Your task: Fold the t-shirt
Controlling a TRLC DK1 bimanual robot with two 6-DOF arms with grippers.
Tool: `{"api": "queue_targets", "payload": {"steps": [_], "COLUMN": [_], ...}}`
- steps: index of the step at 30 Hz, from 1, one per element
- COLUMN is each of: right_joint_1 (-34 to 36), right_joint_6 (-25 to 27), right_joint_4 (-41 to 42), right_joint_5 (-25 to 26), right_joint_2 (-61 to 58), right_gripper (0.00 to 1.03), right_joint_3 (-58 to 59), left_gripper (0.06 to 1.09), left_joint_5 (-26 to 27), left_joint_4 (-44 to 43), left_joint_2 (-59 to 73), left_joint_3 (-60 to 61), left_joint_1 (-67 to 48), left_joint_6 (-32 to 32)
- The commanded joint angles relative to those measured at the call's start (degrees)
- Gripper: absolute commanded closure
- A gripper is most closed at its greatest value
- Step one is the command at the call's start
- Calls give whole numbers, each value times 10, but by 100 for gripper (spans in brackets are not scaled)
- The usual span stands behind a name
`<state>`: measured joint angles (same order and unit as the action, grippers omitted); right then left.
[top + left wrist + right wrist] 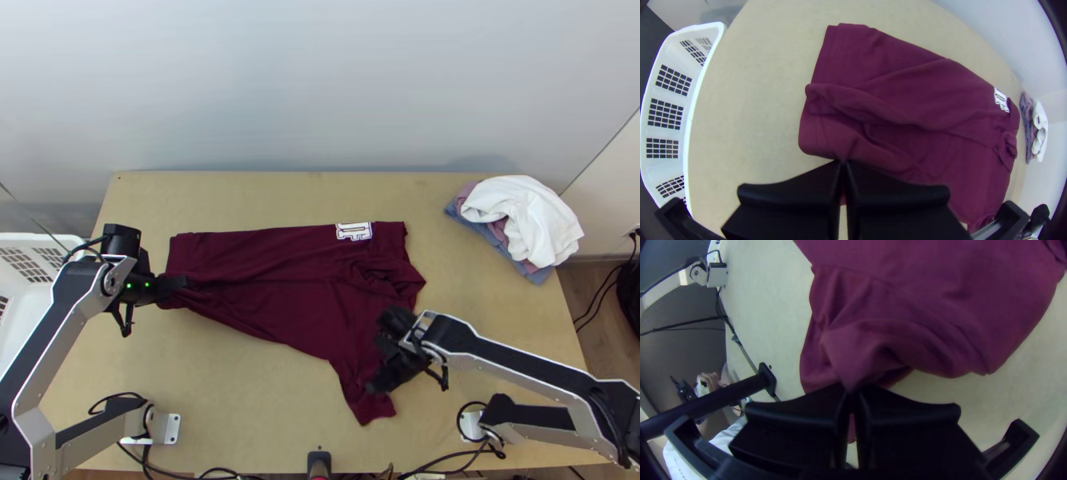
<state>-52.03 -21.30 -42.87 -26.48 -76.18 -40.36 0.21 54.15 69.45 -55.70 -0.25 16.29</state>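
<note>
Flat-fingered black left gripper [843, 162], near white slotted plastic basket [692, 100], pinches maroon fabric t-shirt [272, 264]; matching right gripper [851, 390], farther off, pinches sleeve [365, 400]. Best lift evenly, keeping span taut.

A: Colour of the t-shirt [296, 272] between the grippers?
B: Deep maroon, with a white, dark-outlined block-letter print [354, 231] up-table from the right gripper [378, 382].
A: Finish of the grippers?
B: Matt black on both; two green lights [147, 285] on the body just behind the left gripper's fingertips [186, 282].
A: Laundry basket [690, 120], outward of the left gripper?
B: White, patterned in grids of slots.
A: Cloth pile well beyond the right gripper?
B: White cloth [528, 216] over dusty pink [496, 230] and slate blue [538, 275].
</note>
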Motion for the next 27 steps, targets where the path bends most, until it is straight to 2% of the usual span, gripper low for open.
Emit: {"api": "queue_targets", "payload": {"steps": [1,7,20,27], "right_joint_1": [68,142,303,344], "right_joint_6": [9,23,52,53], "right_joint_4": [-9,-22,-18,-15], "right_joint_5": [-1,-7,-9,-8], "right_joint_2": [33,24,-101,-194], "right_gripper": [100,100,100,100], "right_joint_3": [-42,-119,-280,-390], "left_gripper": [104,104,104,104], "left_joint_5": [0,0,1,1], "left_joint_4": [3,1,-22,-40], "left_joint_2": [1,9,53,119], "left_joint_3": [-1,0,-30,-90], "left_joint_1": [3,24,81,91], "left_joint_6": [0,-6,-22,-4]}}
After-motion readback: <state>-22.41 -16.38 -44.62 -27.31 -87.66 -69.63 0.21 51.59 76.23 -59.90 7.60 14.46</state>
